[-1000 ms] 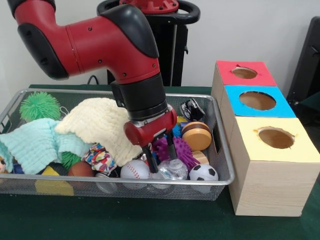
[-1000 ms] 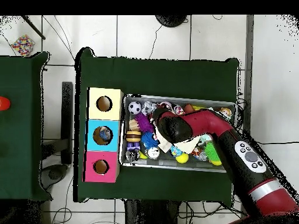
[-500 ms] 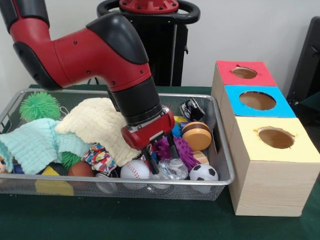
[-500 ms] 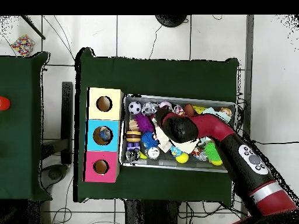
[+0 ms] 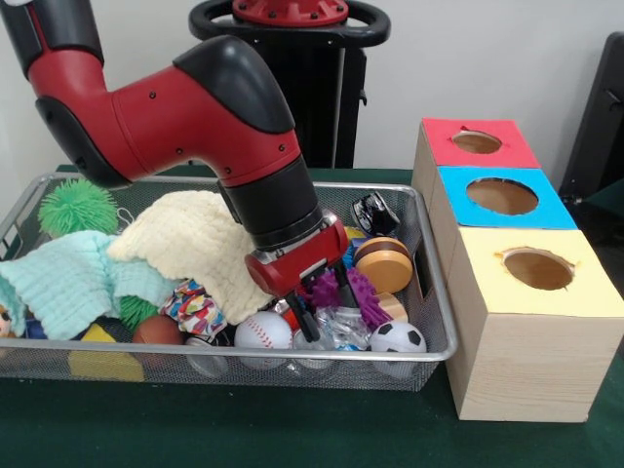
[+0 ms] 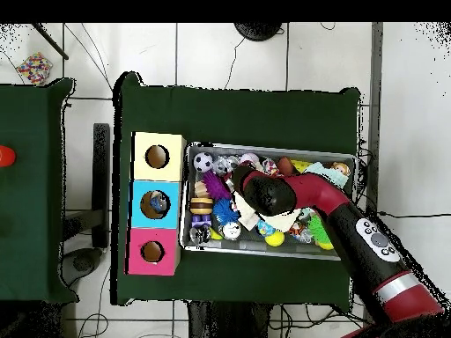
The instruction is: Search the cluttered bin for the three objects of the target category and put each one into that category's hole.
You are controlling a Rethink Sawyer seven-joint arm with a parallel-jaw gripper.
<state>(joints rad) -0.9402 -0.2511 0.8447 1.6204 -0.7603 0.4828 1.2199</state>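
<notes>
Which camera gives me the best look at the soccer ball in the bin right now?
The front view. The soccer ball sits unobstructed at the bin's near edge, just right of the tool, its black and white patches showing through the mesh. The overhead view shows the same ball only as a tiny dot in the bin corner nearest the yellow box.

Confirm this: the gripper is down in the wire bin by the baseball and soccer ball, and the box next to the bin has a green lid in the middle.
One detail is off. The front view shows the gripper down in the wire bin by the baseball and soccer ball, but the box's middle lid is blue, between a red one and a yellow one.
</notes>
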